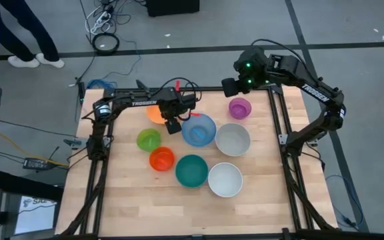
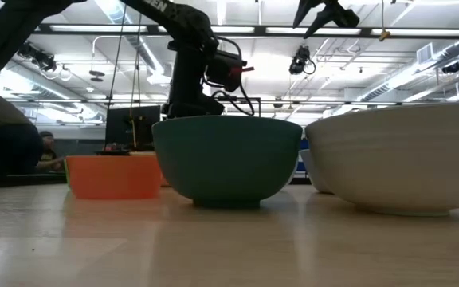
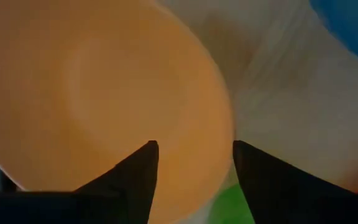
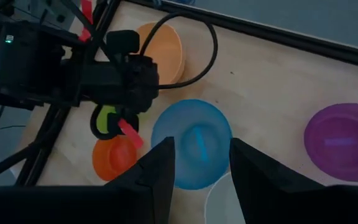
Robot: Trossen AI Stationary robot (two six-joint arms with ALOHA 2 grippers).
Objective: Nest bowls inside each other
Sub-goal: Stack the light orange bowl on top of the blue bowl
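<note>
eight bowls are seen spread singly on the wooden table (image 1: 125, 200), none nested: orange bowl (image 1: 155, 115) at the far left, blue bowl (image 1: 199, 130), grey bowl (image 1: 233, 139), white bowl (image 1: 225, 179), teal bowl (image 1: 191, 171), red-orange bowl (image 1: 161, 159), lime green bowl (image 1: 148, 139) and purple bowl (image 1: 240, 107). the left gripper (image 1: 173, 125) is positioned between the orange and blue bowls, fingers (image 3: 135, 177) spread, nothing pinched. the right gripper (image 1: 230, 87) is raised beyond the purple bowl, fingers spread, nothing held
</note>
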